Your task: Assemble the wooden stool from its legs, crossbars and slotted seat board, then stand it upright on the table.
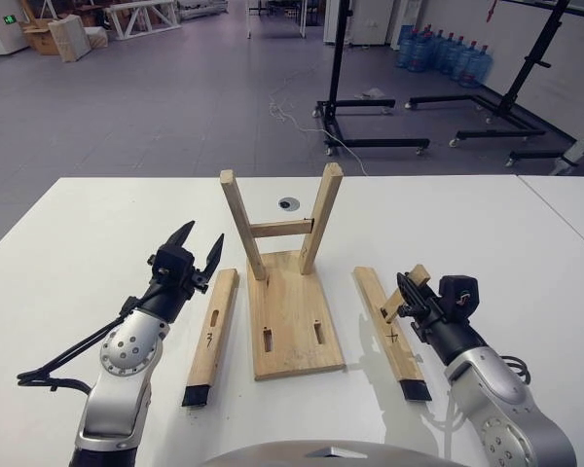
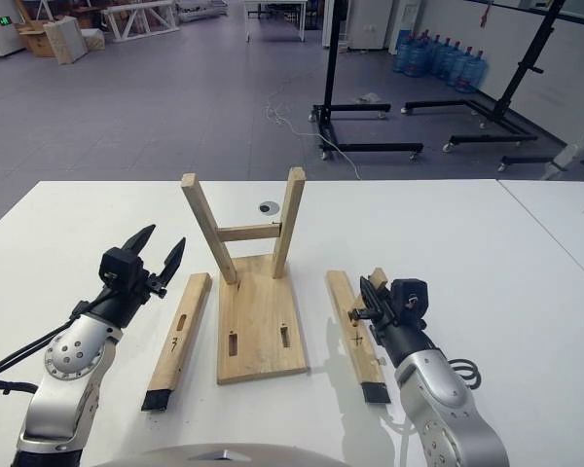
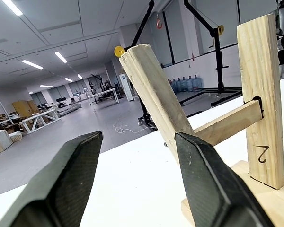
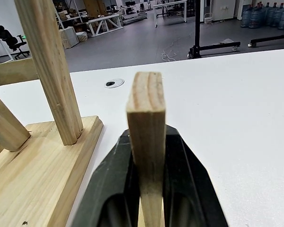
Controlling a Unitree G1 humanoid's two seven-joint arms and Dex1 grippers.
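Grippers frame the near edge of the white table (image 1: 88, 224), seen from just behind the robot. The left gripper (image 1: 203, 234) hovers above the tabletop with its two dark fingers spread wide and nothing between them. The right gripper (image 1: 406, 298) is clamped on a short crossbar (image 1: 416, 280), which sticks out tilted from between the fingers, right over the right loose leg (image 1: 384, 326); whether the two touch cannot be told.

That leg lies flat, its black-capped end nearest the robot. The left loose leg (image 1: 212, 329) lies the same way on the other side, just beside the left gripper, slots facing up. Between the two, close beside the left one, the slotted seat board (image 1: 292, 336) lies flat on the table with two slots open at its near end.

At the board's far end, two upright legs (image 1: 242, 224) stand in their slots, leaning outward, joined partway up by a second crossbar (image 1: 280, 230).

Beyond them a round cable port (image 1: 289, 203) is set into the tabletop. Farther back, black wheeled frames (image 1: 370, 143) stand on the grey floor, with blue water bottles (image 1: 448, 53) against the far wall.
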